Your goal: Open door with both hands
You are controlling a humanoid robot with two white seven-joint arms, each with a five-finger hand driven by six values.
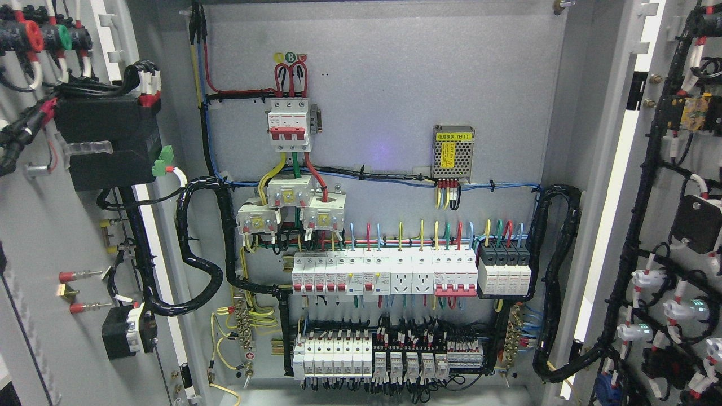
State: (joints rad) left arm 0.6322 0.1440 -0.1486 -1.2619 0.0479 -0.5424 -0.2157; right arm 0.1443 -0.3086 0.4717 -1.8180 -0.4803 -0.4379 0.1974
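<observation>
We're seeing left door (pixel 34 225) and right door (pixel 677 225) running off frame edges; power supply label (pixel 447 151) print is reading too small.

Two cabinet doors, both swung wide: left door (pixel 34 270) and right door (pixel 682 225). One grey back panel (pixel 395 84). One three-pole main breaker (pixel 289 124) near the panel's top. Three white current transformers (pixel 290 208) below it. One mesh-cased power supply (pixel 453 152) toward the panel's right edge. Two rows of modules: upper row (pixel 412 273), lower row (pixel 389 358) near the bottom edge. Two thick black cable looms, left (pixel 203 248) and right (pixel 555 270).
</observation>
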